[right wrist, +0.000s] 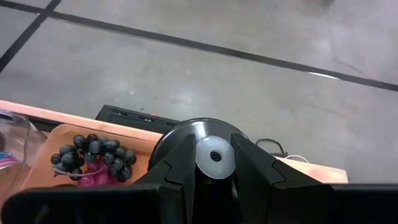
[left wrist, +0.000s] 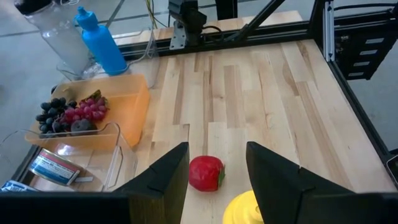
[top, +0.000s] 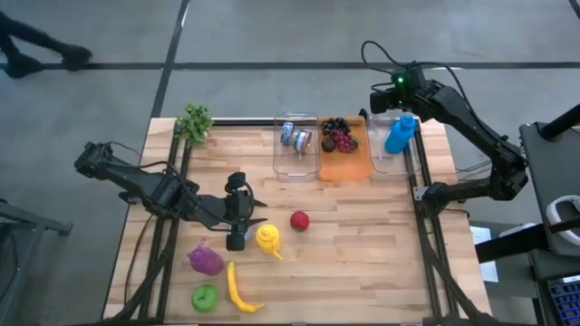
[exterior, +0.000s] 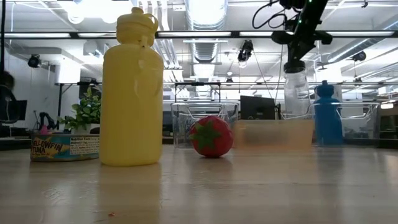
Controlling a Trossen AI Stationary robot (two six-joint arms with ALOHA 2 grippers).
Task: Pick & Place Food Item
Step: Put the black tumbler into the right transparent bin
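A red strawberry-like food item [top: 299, 220] lies on the table. My left gripper [top: 261, 215] is part open and slanted down, a short way to the item's left, with the item [left wrist: 206, 172] ahead between its fingers. A yellow squeeze bottle [top: 267, 239] stands just on the near side of this gripper. My right gripper [top: 399, 93] is over the clear bin [top: 391, 163] at the far right, shut on a clear bottle [exterior: 296, 90]. A blue bottle [top: 400, 134] stands in that bin. My right gripper [right wrist: 214, 155] pinches the small grey-white spout in the middle of the clear bottle's round black cap [right wrist: 186, 134] between its two fingers, one on each side. It comes from above, pointing down. The bottle [left wrist: 59, 37] hangs upright below the fingers; whether its base rests in the bin I cannot tell.
An orange bin [top: 344, 163] holds grapes [top: 339, 136], and a clear bin [top: 295, 158] holds cans. A leafy green item [top: 194, 122] sits at the far left. Purple [top: 206, 261], green [top: 205, 297] and yellow [top: 237, 290] items lie near the front. A tuna can [exterior: 65, 148] is in the low view.
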